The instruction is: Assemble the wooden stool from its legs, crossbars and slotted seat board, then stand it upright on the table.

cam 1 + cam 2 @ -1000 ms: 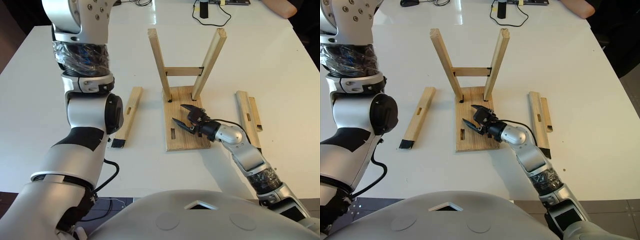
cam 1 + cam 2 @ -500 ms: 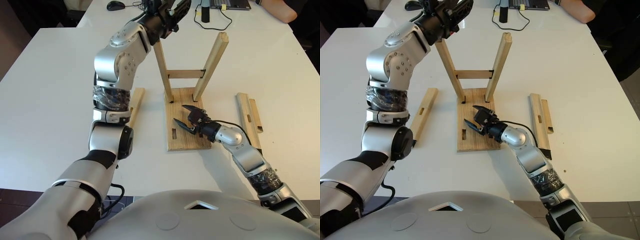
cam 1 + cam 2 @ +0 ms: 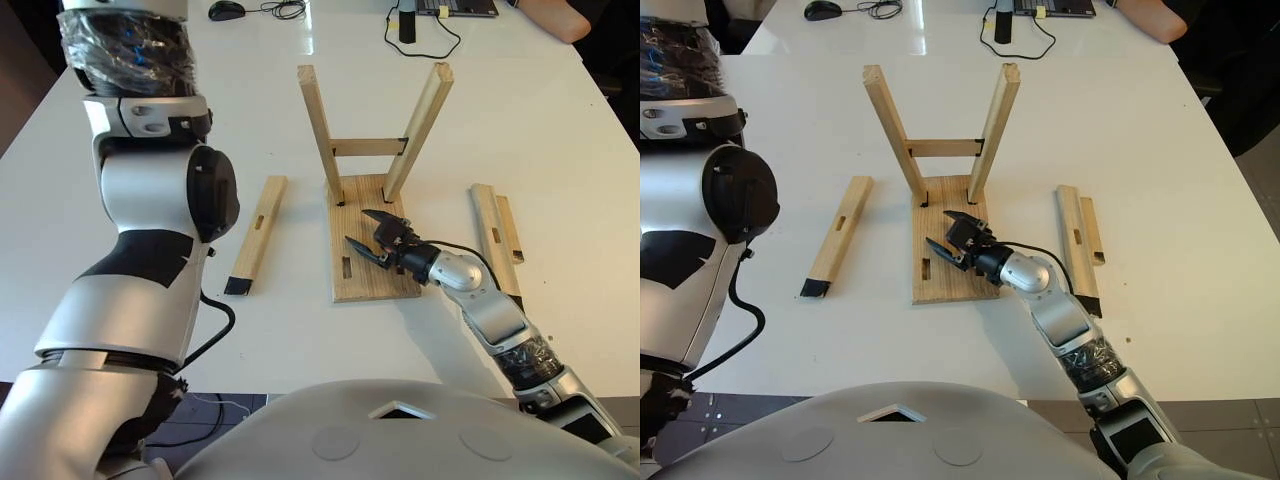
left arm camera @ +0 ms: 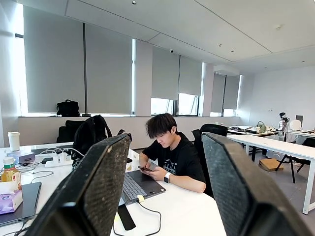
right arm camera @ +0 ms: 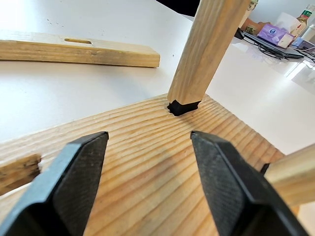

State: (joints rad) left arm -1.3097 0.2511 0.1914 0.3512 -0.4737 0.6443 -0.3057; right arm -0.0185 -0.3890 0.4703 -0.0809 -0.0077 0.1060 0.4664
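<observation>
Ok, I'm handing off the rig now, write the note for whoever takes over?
Left gripper: jaws open, empty, raised high.
Right gripper: jaws open, empty, over the seat board's near half.
Board lies flat; two legs stand in its far slots, joined by a crossbar.
Loose: one leg left of it, another leg and a thin bar right of it.
Left: fit those, then turn everything upright.

Head stereo overlooks table (image 3: 560, 150); left wrist apparently roomward.

Wooden seat board (image 3: 362, 282) flat, 2 legs (image 3: 322, 135) slotted upright, crossbar (image 3: 367, 146) between
</observation>
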